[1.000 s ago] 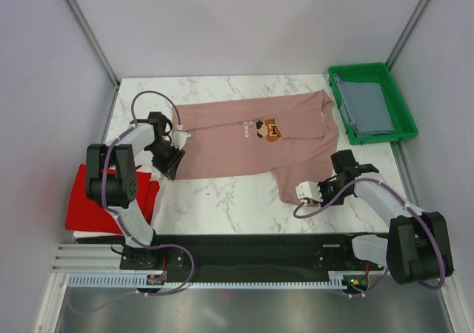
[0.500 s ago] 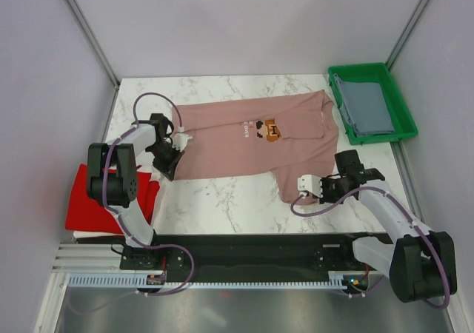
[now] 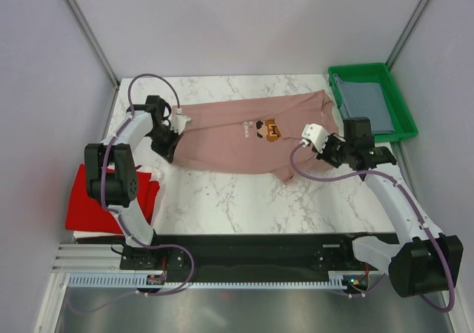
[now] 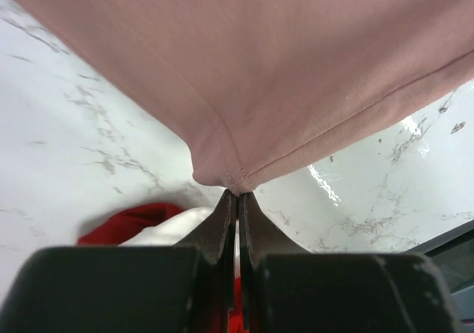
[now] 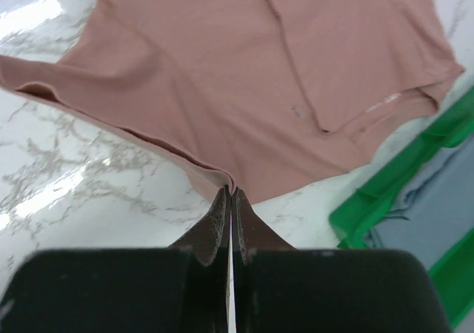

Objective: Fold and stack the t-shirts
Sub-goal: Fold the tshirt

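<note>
Three t-shirts are in view. One, the dusty-pink t-shirt (image 3: 237, 142), lies spread across the middle of the marble table (image 3: 222, 200) with its brown-orange chest graphic (image 3: 270, 130) facing up and its neck end toward the right. Its left end is pinched at a hem corner by the left gripper (image 4: 237, 197), whose fingers are pressed together on the cloth; in the left wrist view that corner hangs bunched above the tabletop. At the shirt's near right side, the right gripper (image 5: 230, 194) has its fingers closed flat on the edge of the cloth, which is raised there into a doubled fold. The bright red t-shirt (image 3: 92, 200) sits crumpled at the table's near left edge, beside the left arm and apart from the pink one. The slate grey-blue t-shirt (image 3: 366, 105) lies folded inside the green tray (image 3: 370, 68) at the far right corner, just beside the pink shirt's right end
</note>
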Motion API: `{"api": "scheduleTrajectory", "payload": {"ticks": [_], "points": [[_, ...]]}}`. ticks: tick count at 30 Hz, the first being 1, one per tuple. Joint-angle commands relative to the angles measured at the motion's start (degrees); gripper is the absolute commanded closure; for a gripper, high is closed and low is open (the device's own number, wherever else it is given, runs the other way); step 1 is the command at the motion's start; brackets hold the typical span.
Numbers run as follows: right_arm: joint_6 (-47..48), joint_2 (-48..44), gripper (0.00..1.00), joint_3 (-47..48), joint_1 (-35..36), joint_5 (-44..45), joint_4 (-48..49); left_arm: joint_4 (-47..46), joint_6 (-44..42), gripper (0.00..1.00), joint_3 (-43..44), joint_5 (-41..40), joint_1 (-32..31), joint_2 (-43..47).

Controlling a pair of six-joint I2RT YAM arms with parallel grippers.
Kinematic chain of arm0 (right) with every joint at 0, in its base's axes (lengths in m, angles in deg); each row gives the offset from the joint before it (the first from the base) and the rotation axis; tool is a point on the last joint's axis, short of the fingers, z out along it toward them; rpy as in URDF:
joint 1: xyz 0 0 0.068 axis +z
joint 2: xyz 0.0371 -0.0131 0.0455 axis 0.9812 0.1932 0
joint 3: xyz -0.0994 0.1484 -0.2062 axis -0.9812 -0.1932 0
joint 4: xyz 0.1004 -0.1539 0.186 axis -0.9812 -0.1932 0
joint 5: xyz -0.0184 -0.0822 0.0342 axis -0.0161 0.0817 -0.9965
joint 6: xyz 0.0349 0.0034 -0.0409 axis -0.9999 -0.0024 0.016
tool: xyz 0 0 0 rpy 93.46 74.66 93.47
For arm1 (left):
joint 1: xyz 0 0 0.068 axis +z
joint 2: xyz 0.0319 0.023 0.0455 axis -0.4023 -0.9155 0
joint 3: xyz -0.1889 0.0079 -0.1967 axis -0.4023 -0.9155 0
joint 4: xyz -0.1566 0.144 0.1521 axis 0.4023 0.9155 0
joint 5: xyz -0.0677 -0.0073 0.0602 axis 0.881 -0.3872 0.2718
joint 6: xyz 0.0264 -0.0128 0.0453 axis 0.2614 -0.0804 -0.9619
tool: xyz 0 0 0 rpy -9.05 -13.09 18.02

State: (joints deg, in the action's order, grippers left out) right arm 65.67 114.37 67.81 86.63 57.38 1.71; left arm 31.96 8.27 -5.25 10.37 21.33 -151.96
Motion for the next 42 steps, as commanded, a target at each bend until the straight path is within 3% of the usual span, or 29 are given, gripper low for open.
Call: {"api": "scheduleTrajectory", "payload": {"ticks": [1, 14, 29, 42], "points": [[-6.1, 2.8, 1.0, 5.2, 0.2, 2.5, 4.5, 2.7, -0.3, 0.98, 6.7, 1.5, -0.2, -1.7], [-8.6, 17.2, 1.0, 20.0, -0.6, 8.1, 13.3, 7.0, 0.2, 0.98, 22.2, 2.6, 0.5, -11.3], [-9.4, 30.0, 1.0, 33.0, -3.2, 8.6, 19.1, 12.0, 0.2, 0.98, 39.3, 1.1, 2.0, -20.6], [-8.0, 45.6, 1.0, 45.1, -3.3, 9.0, 20.7, 13.1, 2.7, 0.98, 47.1, 0.9, 2.3, -27.5]]}}
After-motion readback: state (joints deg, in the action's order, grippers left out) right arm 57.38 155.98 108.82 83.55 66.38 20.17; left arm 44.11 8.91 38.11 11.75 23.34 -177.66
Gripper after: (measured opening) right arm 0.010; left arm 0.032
